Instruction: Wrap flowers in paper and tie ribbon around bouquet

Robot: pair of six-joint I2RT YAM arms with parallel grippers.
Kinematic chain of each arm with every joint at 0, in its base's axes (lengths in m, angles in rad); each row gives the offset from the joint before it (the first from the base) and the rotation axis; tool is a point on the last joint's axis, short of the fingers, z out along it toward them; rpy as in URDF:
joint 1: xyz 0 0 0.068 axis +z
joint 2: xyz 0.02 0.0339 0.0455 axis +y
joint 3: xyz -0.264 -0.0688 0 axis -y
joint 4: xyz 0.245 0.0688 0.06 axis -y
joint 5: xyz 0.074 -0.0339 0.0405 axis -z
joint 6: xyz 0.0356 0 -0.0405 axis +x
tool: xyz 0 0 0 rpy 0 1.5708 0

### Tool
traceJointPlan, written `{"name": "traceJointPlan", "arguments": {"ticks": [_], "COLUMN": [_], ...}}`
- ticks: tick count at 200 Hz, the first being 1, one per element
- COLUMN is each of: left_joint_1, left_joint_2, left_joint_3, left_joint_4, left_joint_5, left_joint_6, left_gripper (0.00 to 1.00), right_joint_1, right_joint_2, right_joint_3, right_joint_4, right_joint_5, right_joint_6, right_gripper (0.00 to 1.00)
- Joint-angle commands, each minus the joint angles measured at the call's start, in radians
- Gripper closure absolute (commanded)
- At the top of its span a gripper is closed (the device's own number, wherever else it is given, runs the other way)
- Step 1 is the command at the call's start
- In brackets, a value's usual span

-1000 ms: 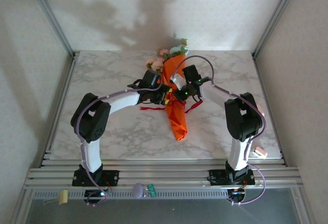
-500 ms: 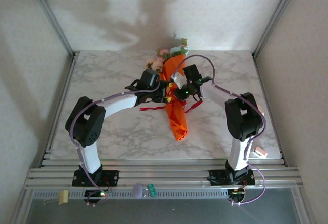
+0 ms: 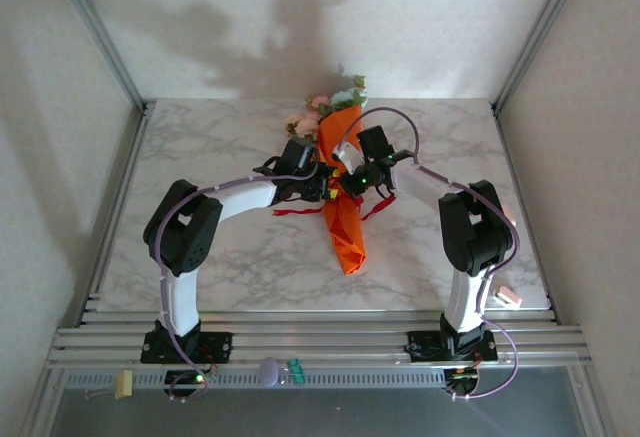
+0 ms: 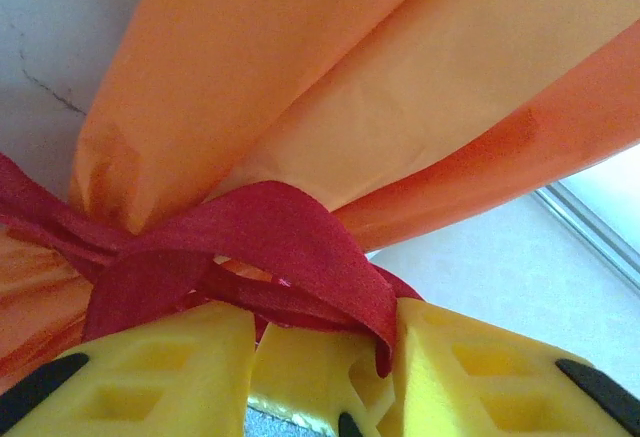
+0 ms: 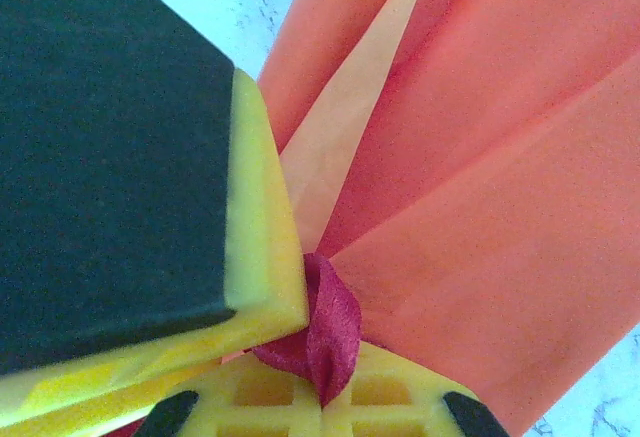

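The bouquet point(image 3: 342, 219) lies on the marble table as a slim cone of orange paper point(image 4: 330, 87), narrow end toward me. The flowers point(image 3: 325, 107), pink and pale, stick out of its far end. The red ribbon point(image 4: 250, 247) crosses the cone's waist, and its ends trail on the table point(image 3: 297, 211). At the left of the waist, my left gripper point(image 4: 320, 332) stands with its yellow fingers point(image 4: 150, 367) apart, a ribbon loop lying across the gap. From the right, my right gripper point(image 5: 322, 392) is shut on a fold of ribbon point(image 5: 325, 327). Both grippers point(image 3: 338, 185) meet there.
The table point(image 3: 220, 257) is walled at the back and both sides by a metal frame. A small pink and white object point(image 3: 508, 297) lies at the near right edge. On the near rail sit a purple and green item point(image 3: 280, 369) and a yellowish clip point(image 3: 123, 384).
My left arm's elbow swung out to the left and came back, while its gripper stayed at the bouquet's waist. The right arm and the bouquet have not moved.
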Motion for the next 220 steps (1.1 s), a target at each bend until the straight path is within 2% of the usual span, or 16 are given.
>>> {"name": "traceJointPlan", "arguments": {"ticks": [1, 45, 81, 135, 220], "left_joint_1": [-0.007, -0.003, 0.006, 0.021, 0.006], "left_joint_2": [0.019, 0.018, 0.021, 0.019, -0.106], "left_joint_3": [0.037, 0.016, 0.002, -0.025, -0.085], "left_joint_4": [-0.034, -0.042, -0.039, -0.032, -0.071], "left_joint_5": [0.018, 0.048, 0.068, 0.076, 0.048], "left_joint_6": [0.037, 0.067, 0.084, 0.105, 0.136], "left_gripper": [0.64, 0.74, 0.76, 0.96, 0.97], "right_joint_1": [0.006, 0.008, 0.01, 0.024, 0.066], "right_joint_2": [0.001, -0.02, -0.037, -0.059, -0.225], "right_joint_3": [-0.004, -0.014, -0.037, -0.055, -0.194], "right_joint_4": [0.003, 0.005, 0.002, 0.003, -0.007], "right_joint_5": [-0.005, -0.03, -0.027, -0.013, -0.004], "right_joint_6": [0.002, -0.015, -0.023, -0.041, -0.095], "right_gripper": [1.0, 1.0, 1.0, 1.0, 1.0]}}
